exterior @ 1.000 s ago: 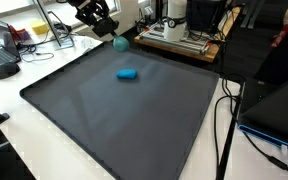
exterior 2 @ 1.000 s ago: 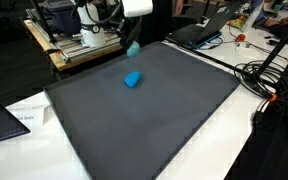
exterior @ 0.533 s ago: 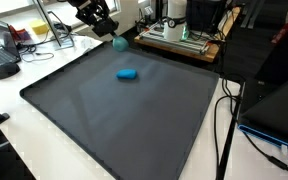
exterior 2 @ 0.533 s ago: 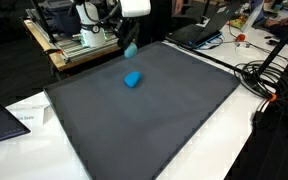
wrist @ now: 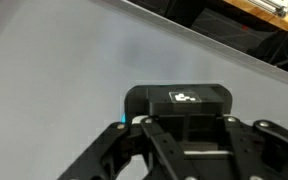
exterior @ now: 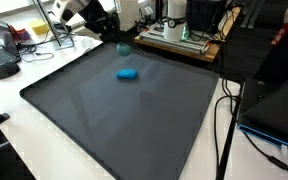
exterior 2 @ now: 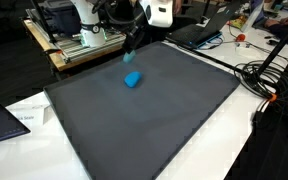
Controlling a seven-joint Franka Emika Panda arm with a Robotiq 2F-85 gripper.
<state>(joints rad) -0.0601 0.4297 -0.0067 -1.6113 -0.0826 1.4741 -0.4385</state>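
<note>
My gripper (exterior: 120, 40) hangs over the far edge of a dark grey mat (exterior: 134, 120), and it also shows in an exterior view (exterior 2: 131, 50). It is shut on a small teal ball (exterior: 124, 46), which sits at the fingertips well above the mat (exterior 2: 130, 57). A blue oblong block (exterior: 129, 73) (exterior 2: 132, 80) lies on the mat a short way in front of the gripper. In the wrist view the gripper body (wrist: 179, 105) fills the lower frame. The fingertips are out of frame there, and only a cyan sliver (wrist: 121, 125) shows beside the body.
A wooden bench with equipment (exterior: 184, 35) stands behind the mat. Black cables (exterior: 224, 110) run along the mat's side. A laptop (exterior 2: 204, 30) and more cables (exterior 2: 269, 75) lie beside the mat. Paper (exterior 2: 19, 120) lies at a corner.
The arm has swung and its wrist has turned. The gripper with the teal ball has dropped slightly toward the mat. The blue block has not moved.
</note>
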